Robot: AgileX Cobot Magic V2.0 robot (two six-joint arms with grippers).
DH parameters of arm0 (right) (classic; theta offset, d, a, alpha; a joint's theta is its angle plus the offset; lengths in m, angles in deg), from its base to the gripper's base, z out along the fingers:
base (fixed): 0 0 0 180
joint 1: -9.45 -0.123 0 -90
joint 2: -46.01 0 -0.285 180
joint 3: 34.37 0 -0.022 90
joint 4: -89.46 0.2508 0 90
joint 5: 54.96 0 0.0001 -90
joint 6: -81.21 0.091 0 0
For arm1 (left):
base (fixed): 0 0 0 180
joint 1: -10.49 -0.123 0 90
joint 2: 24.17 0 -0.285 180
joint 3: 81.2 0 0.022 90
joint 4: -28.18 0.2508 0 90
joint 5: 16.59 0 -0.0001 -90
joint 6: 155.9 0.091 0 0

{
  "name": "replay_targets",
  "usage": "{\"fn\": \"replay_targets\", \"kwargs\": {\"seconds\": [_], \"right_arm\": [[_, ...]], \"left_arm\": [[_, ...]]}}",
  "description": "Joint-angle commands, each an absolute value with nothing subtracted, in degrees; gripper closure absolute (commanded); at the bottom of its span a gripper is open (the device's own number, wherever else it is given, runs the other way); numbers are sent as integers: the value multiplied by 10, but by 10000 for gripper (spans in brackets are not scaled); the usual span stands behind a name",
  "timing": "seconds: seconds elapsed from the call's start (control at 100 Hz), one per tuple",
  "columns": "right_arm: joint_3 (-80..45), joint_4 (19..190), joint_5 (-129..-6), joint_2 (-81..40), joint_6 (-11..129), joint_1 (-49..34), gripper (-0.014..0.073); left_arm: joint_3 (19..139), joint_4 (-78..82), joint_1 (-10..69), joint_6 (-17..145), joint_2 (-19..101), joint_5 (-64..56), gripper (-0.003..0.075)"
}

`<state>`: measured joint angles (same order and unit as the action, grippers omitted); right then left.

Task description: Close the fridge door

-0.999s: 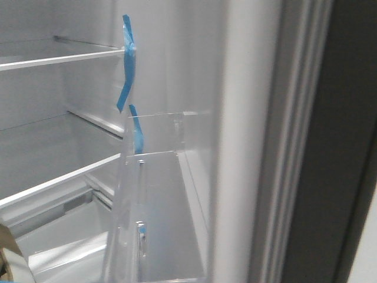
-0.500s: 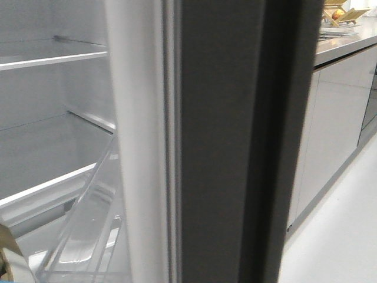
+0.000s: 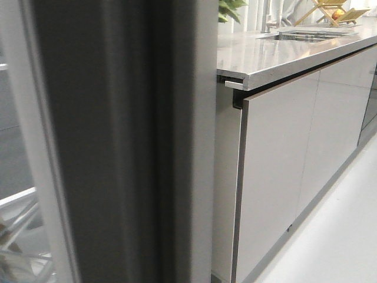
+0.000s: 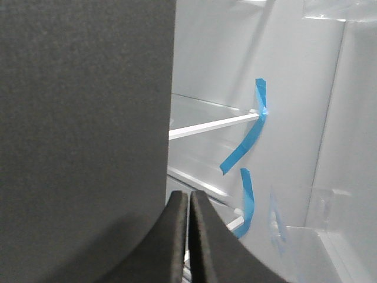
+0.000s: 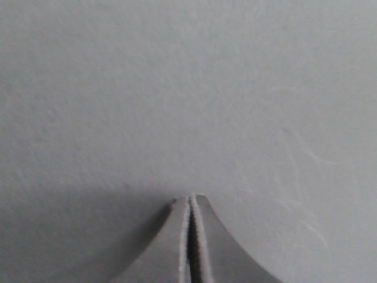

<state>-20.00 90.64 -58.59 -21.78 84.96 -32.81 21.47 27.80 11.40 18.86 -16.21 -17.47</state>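
The fridge door [image 3: 118, 147] fills the left and middle of the front view with its matt dark grey outer face, and its white edge seal [image 3: 41, 177] runs down the far left. My right gripper [image 5: 191, 199] is shut and empty, its tips against the door's grey face [image 5: 188, 88]. My left gripper [image 4: 188, 194] is shut and empty, beside a dark grey panel [image 4: 82, 118], pointing into the white fridge interior. The door's white inner lining [image 4: 347, 118] and a clear bin [image 4: 306, 236] show in the left wrist view. Neither gripper shows in the front view.
Pale grey glossy cabinet fronts [image 3: 277, 165] under a grey countertop [image 3: 277, 53] stand right of the fridge, above a white floor [image 3: 341, 236]. Inside the fridge are a glass shelf [image 4: 212, 125] and blue tape strips [image 4: 250, 141].
The door has swung across the front view from right to left. Its inner lining and bins have mostly left that view, the outer face now fills it, and the cabinets have come into sight.
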Motion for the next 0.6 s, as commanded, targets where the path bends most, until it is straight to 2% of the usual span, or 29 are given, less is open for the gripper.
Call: {"fn": "replay_targets", "kwargs": {"seconds": [0.0,0.59], "right_arm": [[-219,909,-522,-224,849,-334,670],[-344,909,-521,-356,850,-356,670]], "left_arm": [[199,277,119,187,-151,-219,741],[199,277,119,187,-151,-219,741]]}}
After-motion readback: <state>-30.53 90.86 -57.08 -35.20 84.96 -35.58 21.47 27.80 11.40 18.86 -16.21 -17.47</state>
